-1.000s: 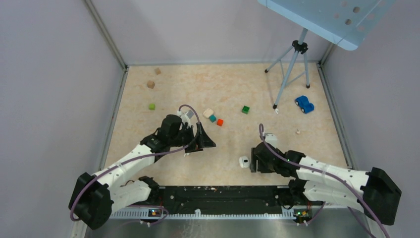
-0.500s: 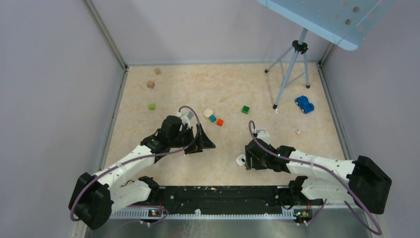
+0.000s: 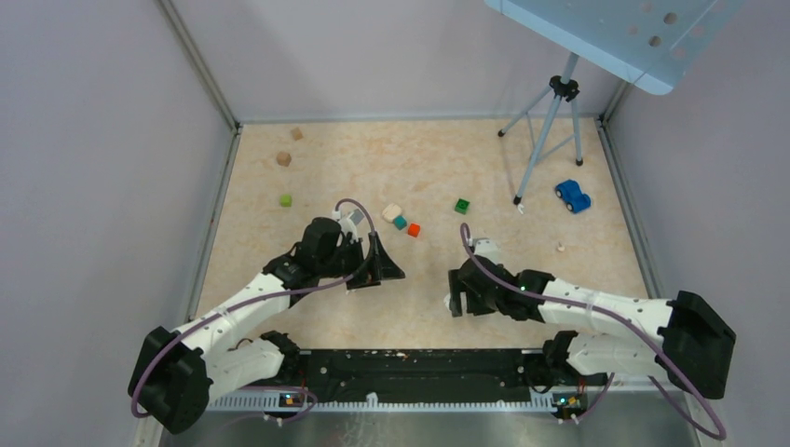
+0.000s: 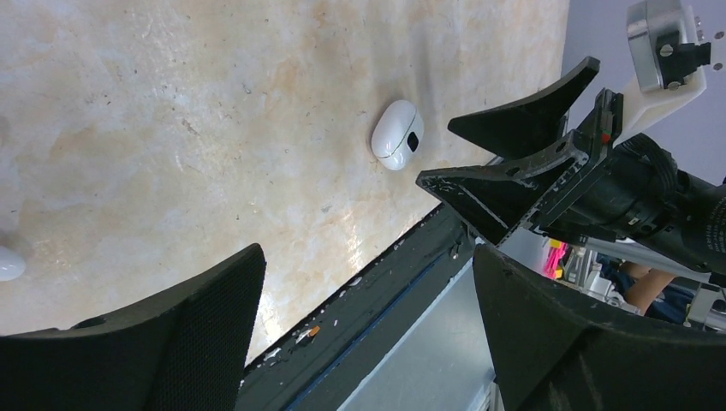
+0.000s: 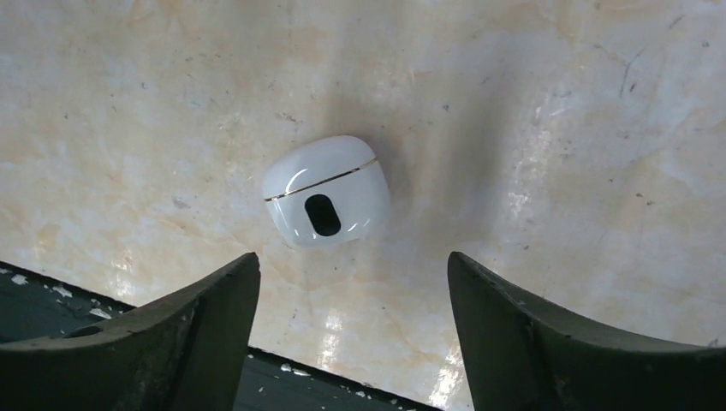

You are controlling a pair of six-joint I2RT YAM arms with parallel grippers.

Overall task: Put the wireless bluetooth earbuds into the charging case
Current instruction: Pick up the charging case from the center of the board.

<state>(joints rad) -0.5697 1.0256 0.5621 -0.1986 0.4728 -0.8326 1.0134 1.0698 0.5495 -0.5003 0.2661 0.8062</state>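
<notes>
The charging case is a glossy white rounded case, lid closed along a thin gold seam, with a dark oval on its front. It lies on the marbled table just beyond the tips of my right gripper, which is open and empty. In the top view my right gripper hangs over the case and hides most of it. From the left wrist, the case sits beside the right gripper's fingers. My left gripper is open and empty, well left of the case. A small white piece is cut off by the frame edge. No earbuds show clearly.
A cream block, teal cube and red cube lie mid-table. Farther out are a green cube, lime cube, tan blocks, a tripod, a blue toy car and a beige bead. A black rail borders the near edge.
My right arm has swung left over the case, and its jaws have opened wider. The left arm has not moved.
</notes>
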